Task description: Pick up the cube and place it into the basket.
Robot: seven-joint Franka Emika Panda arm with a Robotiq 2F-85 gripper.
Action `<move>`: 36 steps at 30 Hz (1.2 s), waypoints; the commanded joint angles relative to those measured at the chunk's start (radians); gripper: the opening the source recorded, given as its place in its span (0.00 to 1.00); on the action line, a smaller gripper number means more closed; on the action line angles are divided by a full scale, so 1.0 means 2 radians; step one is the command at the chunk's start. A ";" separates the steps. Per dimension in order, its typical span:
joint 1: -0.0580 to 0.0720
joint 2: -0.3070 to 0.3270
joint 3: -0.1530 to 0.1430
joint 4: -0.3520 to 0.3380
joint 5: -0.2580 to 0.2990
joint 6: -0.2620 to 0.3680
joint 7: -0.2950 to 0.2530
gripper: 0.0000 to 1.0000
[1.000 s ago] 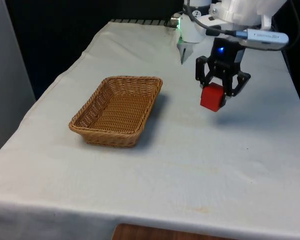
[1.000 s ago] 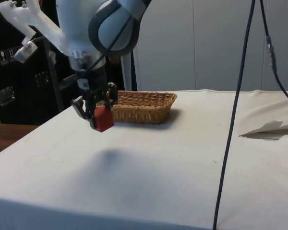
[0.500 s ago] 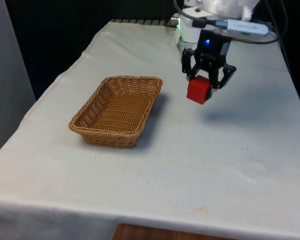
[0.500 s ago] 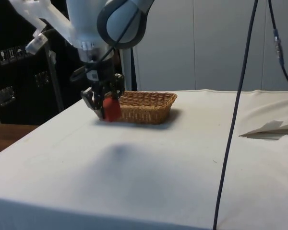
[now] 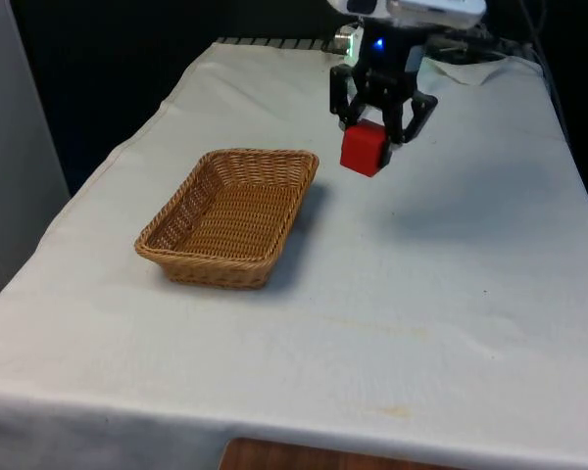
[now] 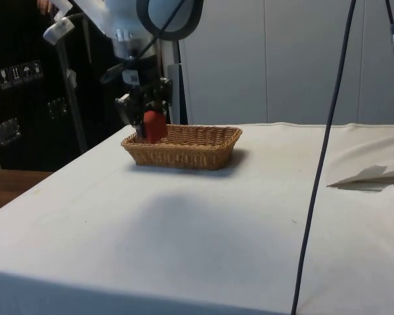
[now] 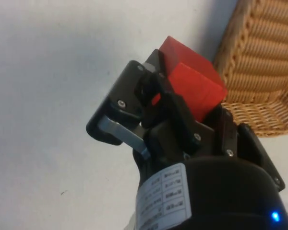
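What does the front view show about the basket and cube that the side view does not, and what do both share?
Front view only: the woven wicker basket's bare inside, and cloth between it and the red cube, which hangs beyond its rim. Side view only: the basket's long outer wall, the cube overlapping its end, and dark cabinets behind. Both: the black gripper's fingers shut on the cube above the white cloth.
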 commanded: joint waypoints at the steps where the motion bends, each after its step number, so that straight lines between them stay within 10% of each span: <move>1: -0.003 -0.006 0.000 -0.002 0.003 -0.003 -0.007 0.02; 36: -0.024 -0.007 -0.070 -0.012 0.010 0.012 -0.124 0.02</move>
